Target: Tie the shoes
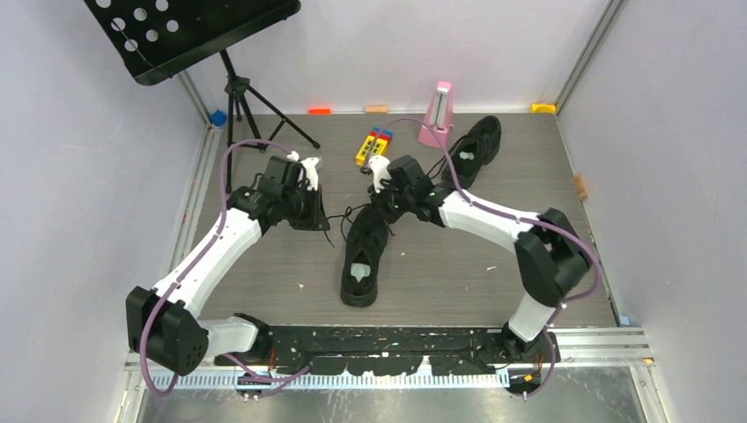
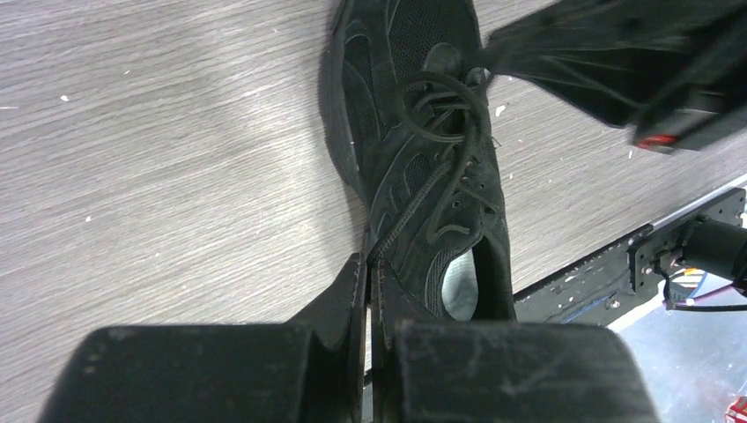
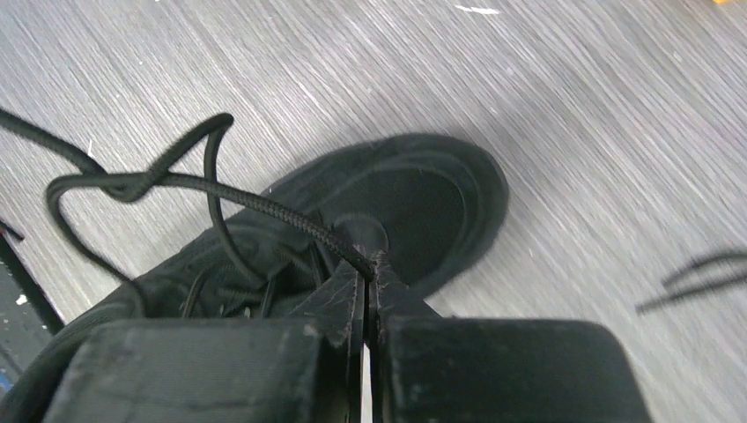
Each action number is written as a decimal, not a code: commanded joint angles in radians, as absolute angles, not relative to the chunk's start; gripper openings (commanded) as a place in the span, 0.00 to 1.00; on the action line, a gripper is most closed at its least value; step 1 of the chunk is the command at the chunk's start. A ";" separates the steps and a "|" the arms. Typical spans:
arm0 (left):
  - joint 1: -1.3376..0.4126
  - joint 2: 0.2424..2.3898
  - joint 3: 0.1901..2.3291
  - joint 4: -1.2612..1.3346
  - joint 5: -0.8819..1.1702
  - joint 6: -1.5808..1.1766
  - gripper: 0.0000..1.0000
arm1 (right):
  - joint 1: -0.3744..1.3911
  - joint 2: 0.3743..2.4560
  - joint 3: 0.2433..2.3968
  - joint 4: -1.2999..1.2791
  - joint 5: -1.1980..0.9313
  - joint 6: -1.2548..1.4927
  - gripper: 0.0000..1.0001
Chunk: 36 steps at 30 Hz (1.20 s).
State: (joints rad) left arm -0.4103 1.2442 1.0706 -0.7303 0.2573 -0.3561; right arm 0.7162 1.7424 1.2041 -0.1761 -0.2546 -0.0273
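The left gripper [image 2: 370, 264] is pinched shut on a thin braided lace [image 2: 414, 207] that runs taut up to the eyelets of the near shoe [image 2: 414, 132]. Only this wrist view shows the pale insole patch. The right gripper [image 3: 370, 269] is clamped on a second lace [image 3: 264, 207], and its view shows the loose half-knot [image 3: 132, 185] above the rounded, matte toe. From above, this shoe lies mid-table between both arms, toe away from the bases. The far shoe [image 1: 474, 150] sits just beside a pink metronome [image 1: 437, 113] on the streaked grey wood-grain table [image 1: 528, 291].
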 commanded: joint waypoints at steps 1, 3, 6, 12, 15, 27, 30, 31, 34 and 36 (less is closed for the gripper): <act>-0.413 1.213 1.133 -0.818 0.212 -0.311 0.00 | 0.719 1.566 1.127 -0.231 -0.121 0.096 0.00; -0.413 1.207 1.146 -0.857 0.177 -0.304 0.00 | 0.719 1.497 1.070 -0.237 -0.103 0.156 0.00; -0.411 1.197 1.151 -0.903 0.119 -0.297 0.00 | 0.720 1.416 1.002 -0.268 -0.091 0.243 0.00; -0.410 1.177 1.130 -0.918 0.072 -0.307 0.00 | 0.721 1.262 0.865 -0.370 -0.081 0.428 0.00; -0.355 1.162 1.104 -0.896 0.021 -0.391 0.00 | 0.721 1.200 0.806 -0.440 -0.077 0.480 0.00; 0.166 1.133 0.843 -0.697 0.255 -0.646 0.00 | 0.720 1.020 0.642 -0.515 -0.023 0.704 0.00; 0.212 1.143 0.817 -0.705 0.197 -0.676 0.00 | 0.719 1.014 0.619 -0.524 0.027 0.742 0.00; 0.220 1.144 0.809 -0.713 0.166 -0.692 0.00 | 0.719 1.014 0.614 -0.531 0.052 0.753 0.00; 0.264 1.146 0.803 -0.749 0.088 -0.708 0.00 | 0.719 1.009 0.612 -0.563 0.127 0.777 0.00; 0.284 1.146 0.815 -0.749 0.065 -0.683 0.00 | 0.718 0.999 0.609 -0.570 0.166 0.787 0.00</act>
State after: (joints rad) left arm 0.2398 1.1545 0.7982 -0.7555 0.1505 -0.6743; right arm 0.7162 1.0378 0.6075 -0.5434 0.0429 0.7311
